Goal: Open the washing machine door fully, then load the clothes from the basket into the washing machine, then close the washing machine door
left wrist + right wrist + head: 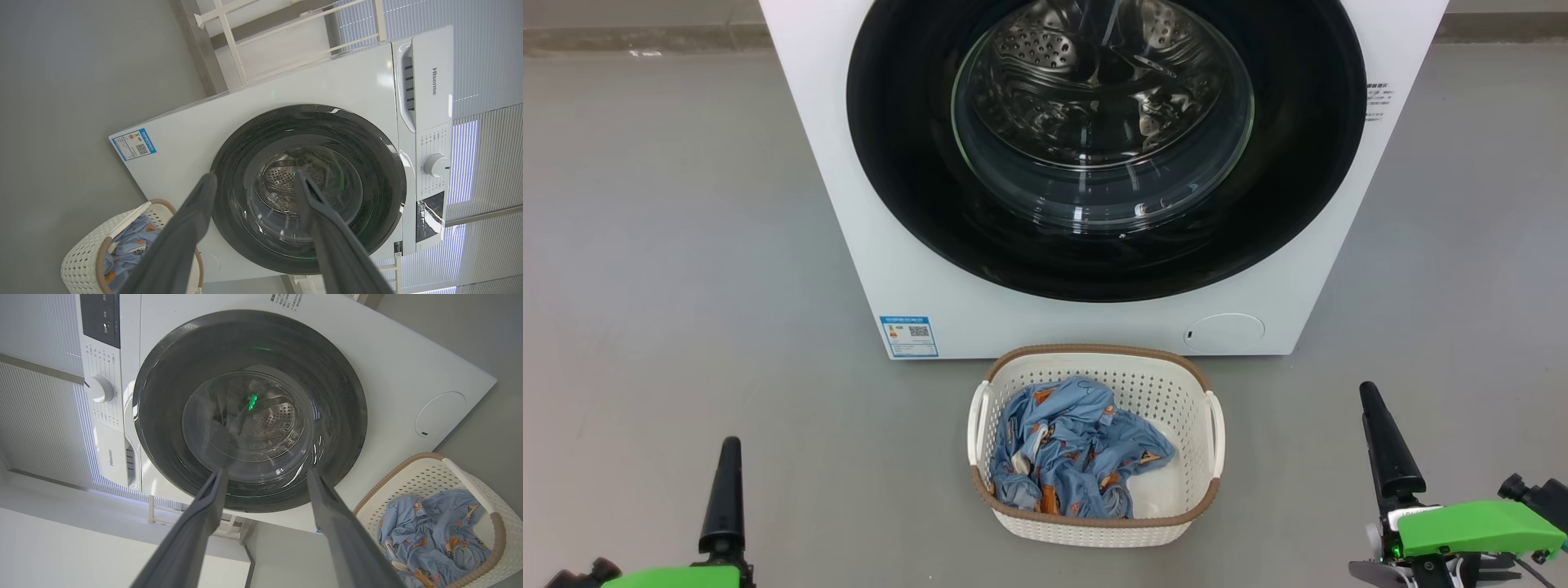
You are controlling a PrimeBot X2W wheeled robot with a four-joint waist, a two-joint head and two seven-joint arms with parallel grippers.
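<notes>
Every step is left: washing machine door (1107, 147) shut, clothes (1070, 449) in basket (1094, 527), left fingers (190, 220) and right fingers (200, 522) wide, empty.

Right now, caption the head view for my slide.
Closed washing machine door, with the clothes bundled in the basket on the floor before it.

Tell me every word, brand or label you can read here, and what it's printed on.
"Hisense": on the white panel at the top of the washing machine.
Blue energy label, with a QR code: too small to read.
Grey print block beside the washing machine door: too small to read.
Markings around the dial: too small to read.
</notes>
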